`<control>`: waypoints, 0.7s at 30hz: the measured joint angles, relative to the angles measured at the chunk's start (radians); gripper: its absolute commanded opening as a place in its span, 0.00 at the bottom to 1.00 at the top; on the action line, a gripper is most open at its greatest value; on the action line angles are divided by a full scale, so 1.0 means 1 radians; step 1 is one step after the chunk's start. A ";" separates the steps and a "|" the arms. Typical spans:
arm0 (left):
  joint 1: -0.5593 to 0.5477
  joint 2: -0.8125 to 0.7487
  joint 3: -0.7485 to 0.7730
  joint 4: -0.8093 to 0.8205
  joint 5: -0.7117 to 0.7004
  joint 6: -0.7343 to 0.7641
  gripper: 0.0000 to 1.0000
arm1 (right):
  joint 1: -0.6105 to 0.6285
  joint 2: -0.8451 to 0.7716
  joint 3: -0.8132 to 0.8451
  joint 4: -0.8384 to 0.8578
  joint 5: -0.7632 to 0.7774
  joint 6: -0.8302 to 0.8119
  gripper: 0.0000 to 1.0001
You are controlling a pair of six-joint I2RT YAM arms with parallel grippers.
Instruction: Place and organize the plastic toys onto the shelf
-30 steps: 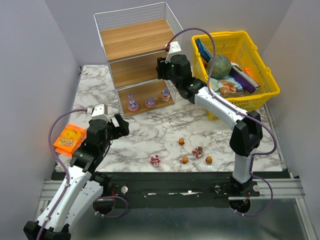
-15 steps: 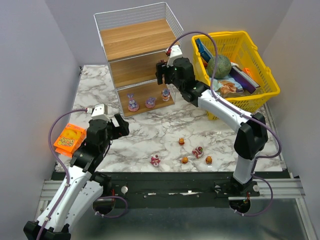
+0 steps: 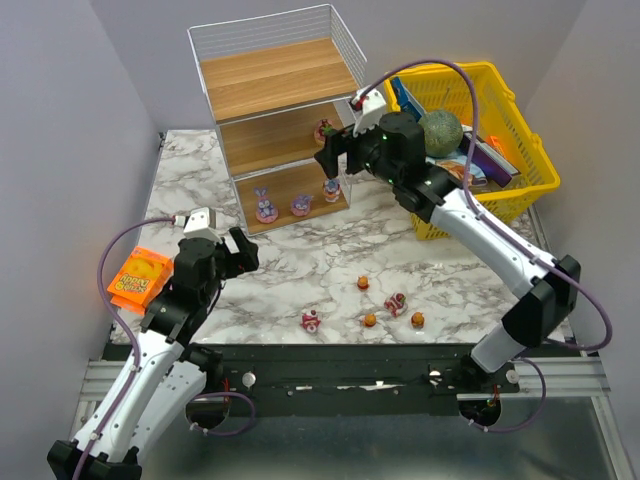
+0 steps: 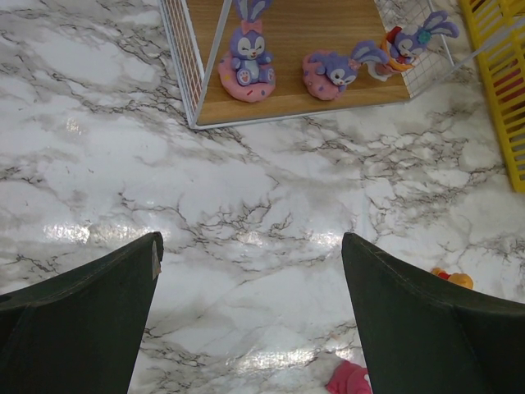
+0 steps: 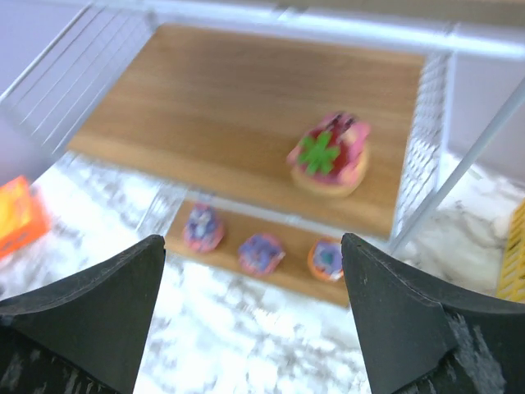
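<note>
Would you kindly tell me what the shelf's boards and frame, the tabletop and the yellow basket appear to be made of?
Shelf boards: wood or wood-look laminate, matte; brown grain streaks. Frame: thin white wire, probably coated metal. Tabletop: marble-patterned, glossy with glare; stone or print, can't tell. Yellow basket: moulded plastic lattice, slight sheen.

L arm sat folded low near its base, L end effector (image 3: 238, 252) aimed fwd & down, fingers spread wide, nothing btwn them. R arm reached far fwd, R end effector (image 3: 335, 158) raised, fingers likewise spread, empty.
</note>
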 measured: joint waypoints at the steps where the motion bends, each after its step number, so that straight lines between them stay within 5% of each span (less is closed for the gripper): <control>1: 0.000 0.002 0.000 0.003 0.000 0.000 0.99 | 0.000 -0.031 -0.026 -0.017 -0.035 -0.002 0.95; 12: 0.000 0.011 0.000 0.021 0.000 0.000 0.99 | 0.089 -0.266 -0.486 -0.050 -0.347 -0.080 0.95; 21: 0.000 0.011 0.000 0.024 0.000 -0.005 0.99 | 0.359 -0.229 -0.621 0.009 -0.142 0.094 0.95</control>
